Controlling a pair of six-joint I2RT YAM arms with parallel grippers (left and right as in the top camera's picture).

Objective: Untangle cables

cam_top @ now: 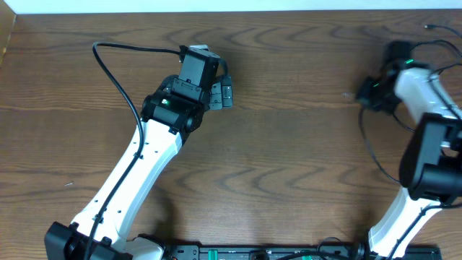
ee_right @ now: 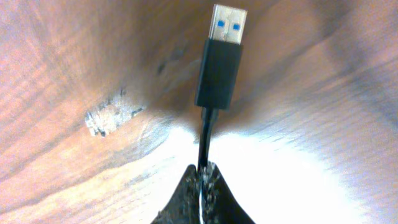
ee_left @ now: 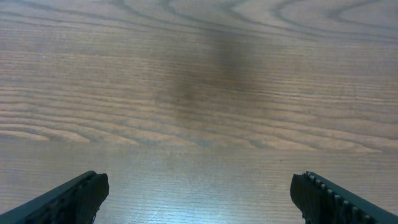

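Arms stand well apart over the brown wood-grain counter. The left arm, white with black joints, rises on a diagonal from the lower left edge toward the upper middle, and its wrist is turned so that the left gripper points to the right. Its jaws are spread as wide as they go and hold nothing. In the left wrist view only the two dark fingertips show at the bottom corners, with bare wood between them.

The right arm comes up from the lower right edge and bends back on itself. Its forearm reaches toward the upper right part of the counter, where the right gripper points almost straight down. Its jaws are fully closed on the thin black cord, pinching it just behind the black USB plug with a silver tip and blue insert. The plug sticks straight out beyond the jaw tips, above the wood. A pale scuffed patch marks the counter just beside it.
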